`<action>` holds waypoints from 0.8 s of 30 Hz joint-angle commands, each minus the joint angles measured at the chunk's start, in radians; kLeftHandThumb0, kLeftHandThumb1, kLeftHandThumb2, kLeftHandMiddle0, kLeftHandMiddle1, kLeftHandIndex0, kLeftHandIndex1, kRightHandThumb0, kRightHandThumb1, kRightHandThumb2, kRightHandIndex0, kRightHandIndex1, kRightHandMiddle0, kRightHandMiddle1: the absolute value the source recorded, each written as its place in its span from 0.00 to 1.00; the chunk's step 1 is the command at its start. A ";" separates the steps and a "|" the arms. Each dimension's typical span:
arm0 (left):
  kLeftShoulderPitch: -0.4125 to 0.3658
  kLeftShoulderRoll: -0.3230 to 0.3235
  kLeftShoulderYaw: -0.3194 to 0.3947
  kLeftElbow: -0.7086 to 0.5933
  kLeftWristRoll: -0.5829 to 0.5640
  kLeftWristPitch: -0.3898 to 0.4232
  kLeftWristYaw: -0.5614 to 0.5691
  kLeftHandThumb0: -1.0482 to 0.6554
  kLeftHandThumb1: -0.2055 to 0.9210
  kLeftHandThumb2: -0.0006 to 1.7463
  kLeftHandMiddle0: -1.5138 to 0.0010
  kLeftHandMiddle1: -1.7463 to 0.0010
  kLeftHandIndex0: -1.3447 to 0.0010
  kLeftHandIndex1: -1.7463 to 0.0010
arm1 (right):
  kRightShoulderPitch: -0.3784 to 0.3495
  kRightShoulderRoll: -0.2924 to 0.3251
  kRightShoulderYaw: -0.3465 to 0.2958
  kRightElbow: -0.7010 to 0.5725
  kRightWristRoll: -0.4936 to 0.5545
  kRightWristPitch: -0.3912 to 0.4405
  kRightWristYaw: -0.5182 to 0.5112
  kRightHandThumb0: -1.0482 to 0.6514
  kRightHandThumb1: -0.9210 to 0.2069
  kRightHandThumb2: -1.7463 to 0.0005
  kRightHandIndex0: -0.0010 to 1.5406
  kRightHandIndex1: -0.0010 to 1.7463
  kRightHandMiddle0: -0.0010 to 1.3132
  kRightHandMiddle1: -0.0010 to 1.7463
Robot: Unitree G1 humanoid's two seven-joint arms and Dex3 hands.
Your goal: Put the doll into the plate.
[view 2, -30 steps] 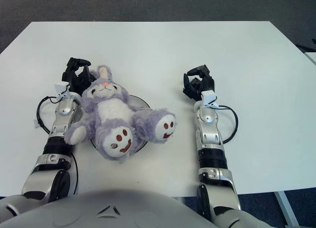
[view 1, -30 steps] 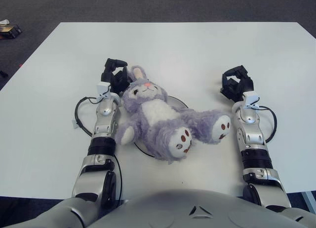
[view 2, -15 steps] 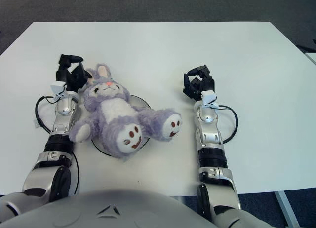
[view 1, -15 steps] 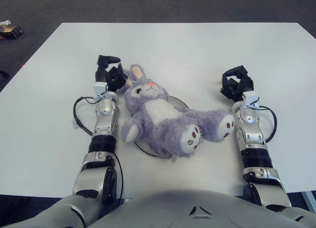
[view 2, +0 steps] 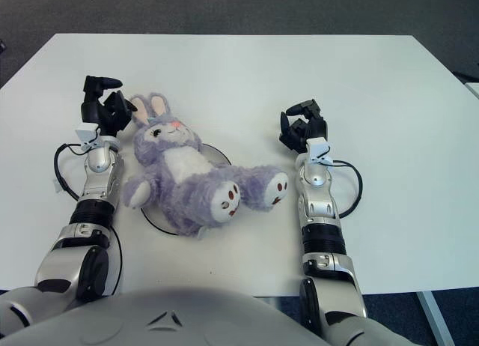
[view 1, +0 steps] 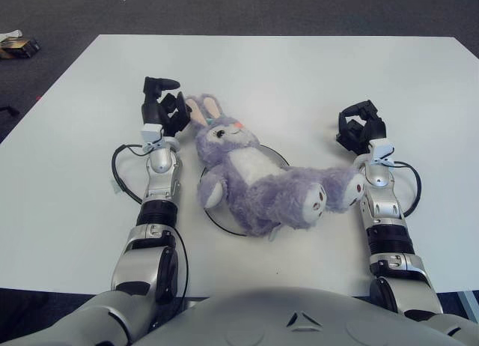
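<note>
A purple and white plush bunny doll lies on its back across a white plate with a dark rim near the table's front. Its head points to the far left and its feet reach right, one foot close to my right forearm. The doll hides most of the plate. My left hand is just left of the doll's ears, raised off the table, fingers curled and holding nothing. My right hand rests on the table to the right of the doll, fingers curled and empty.
The white table stretches wide behind the doll. Dark floor surrounds it. A small dark box lies on the floor at the far left. Black cables loop beside both forearms.
My left hand has risen a little. The doll has rolled to the right, its feet swinging toward my right forearm. The right hand has not moved.
</note>
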 commanded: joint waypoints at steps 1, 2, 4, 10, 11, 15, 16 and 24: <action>0.082 0.001 -0.003 0.061 0.014 0.000 -0.005 0.39 0.78 0.49 0.48 0.00 0.74 0.00 | 0.032 0.001 -0.008 0.028 -0.003 0.032 -0.007 0.39 0.19 0.56 0.52 0.99 0.28 0.98; 0.082 0.001 -0.004 0.061 0.014 -0.001 -0.005 0.39 0.78 0.49 0.48 0.00 0.74 0.00 | 0.032 0.001 -0.008 0.028 -0.003 0.032 -0.007 0.39 0.19 0.56 0.52 0.99 0.28 0.98; 0.081 0.003 -0.005 0.067 0.019 -0.007 -0.001 0.39 0.78 0.49 0.48 0.00 0.74 0.00 | 0.033 0.001 -0.009 0.028 -0.003 0.032 -0.007 0.39 0.19 0.56 0.52 0.99 0.28 0.98; 0.078 0.006 -0.009 0.077 0.022 -0.017 0.003 0.39 0.77 0.50 0.47 0.00 0.73 0.00 | 0.034 0.000 -0.010 0.031 -0.002 0.031 -0.008 0.39 0.19 0.56 0.52 0.98 0.28 0.98; 0.078 0.006 -0.009 0.079 0.022 -0.019 0.003 0.39 0.77 0.50 0.47 0.00 0.73 0.00 | 0.034 0.000 -0.011 0.032 -0.002 0.030 -0.008 0.39 0.19 0.56 0.52 0.98 0.28 0.98; 0.076 0.007 -0.011 0.087 0.024 -0.024 0.005 0.39 0.76 0.50 0.47 0.00 0.73 0.00 | 0.032 0.000 -0.012 0.037 -0.001 0.028 -0.009 0.39 0.19 0.56 0.52 0.98 0.28 0.98; 0.076 0.008 -0.012 0.088 0.024 -0.026 0.005 0.39 0.76 0.50 0.47 0.00 0.73 0.00 | 0.032 -0.001 -0.012 0.038 -0.001 0.028 -0.009 0.39 0.19 0.56 0.53 0.98 0.28 0.98; 0.074 0.011 -0.017 0.094 0.028 -0.023 0.004 0.39 0.74 0.52 0.47 0.00 0.72 0.00 | 0.032 -0.001 -0.014 0.042 -0.001 0.027 -0.010 0.39 0.19 0.56 0.53 0.97 0.28 0.97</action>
